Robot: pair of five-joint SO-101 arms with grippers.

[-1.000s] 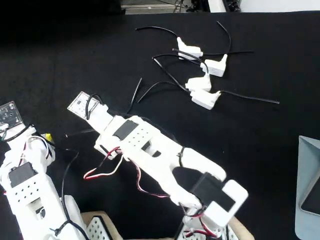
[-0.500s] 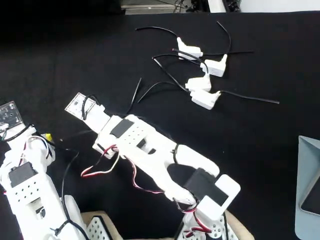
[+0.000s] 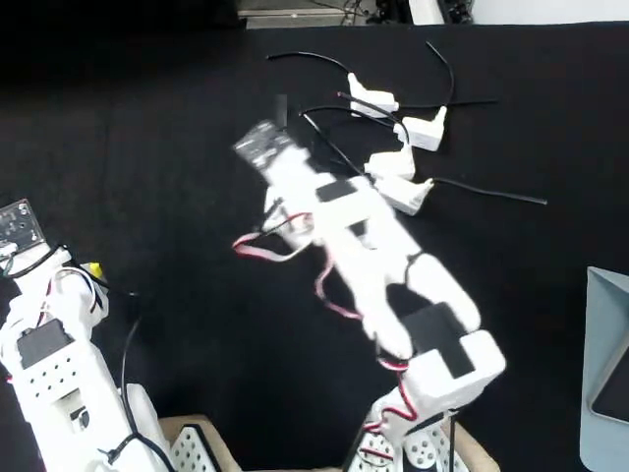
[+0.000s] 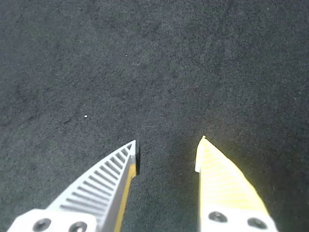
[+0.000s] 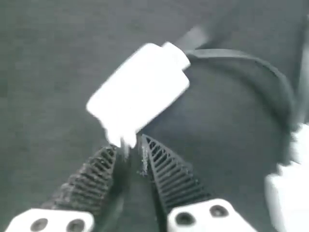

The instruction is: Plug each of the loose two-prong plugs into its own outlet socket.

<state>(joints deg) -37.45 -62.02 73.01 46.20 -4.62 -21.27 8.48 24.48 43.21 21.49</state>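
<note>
Several white two-prong plugs with black cables lie at the back of the black mat, among them one (image 3: 371, 98), a second (image 3: 425, 128) and a third (image 3: 405, 195). The right arm (image 3: 364, 246) stretches toward this cluster, its wrist end blurred beside the nearest plugs. In the right wrist view my right gripper (image 5: 133, 145) has its fingers almost together, pinching the near end of a white plug (image 5: 137, 94) whose cable curves away. Another plug (image 5: 285, 193) shows beside it. My left gripper (image 4: 167, 145) stands open over bare mat, at the near left by the left arm (image 3: 49, 334).
A grey tray (image 3: 601, 324) holding a dark object sits at the right edge of the table. Black cables trail out from the plug cluster, one long cable (image 3: 491, 192) running right. The arms' bases stand at the front edge.
The right arm has swung from the left middle of the mat back and to the right, up to the plug cluster. The loose cable that lay mid-mat no longer shows there. The left arm is still.
</note>
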